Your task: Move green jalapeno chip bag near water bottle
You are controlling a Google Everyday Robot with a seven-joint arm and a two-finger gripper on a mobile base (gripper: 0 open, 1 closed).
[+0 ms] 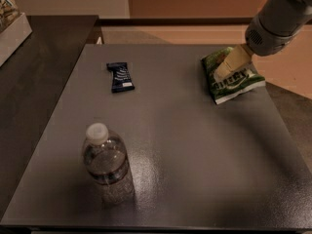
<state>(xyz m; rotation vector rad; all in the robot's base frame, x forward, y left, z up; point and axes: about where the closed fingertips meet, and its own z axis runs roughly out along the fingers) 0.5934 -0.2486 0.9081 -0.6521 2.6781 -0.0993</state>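
1. As I watch from the remote station, the claw (pixel 225 70) hovers over the far right of the counter (pixel 195 145), its cream-coloured tip above the upper face of the green jalapeno chip bag (pixel 236 83). From this angle I cannot tell whether the claw is open or closed.
2. Behind it, the grey arm (pixel 278 21) enters from the upper right corner of the view and slants down and to the left toward the claw.
3. Under the claw, the green jalapeno chip bag lies flat near the counter's far right corner, close to the right edge. It is turned at an angle, and its white lettering and white lower edge show just below the claw's tip.
4. Around the bag, the counter is a grey, finely speckled slab with a soft sheen toward the near side.
5. Across the far side, a small dark-blue wrapped bar (pixel 120 77) lies flat, well apart from the bag.
6. At the near left, the water bottle (pixel 106 162) stands upright, clear and ribbed, with a white cap. It sits diagonally across the counter from the bag, well apart from it.
7. To the left of the counter runs a darker surface (pixel 34 96), with a white box (pixel 12 35) at its far end. A tan floor (pixel 170 33) shows beyond the counter.
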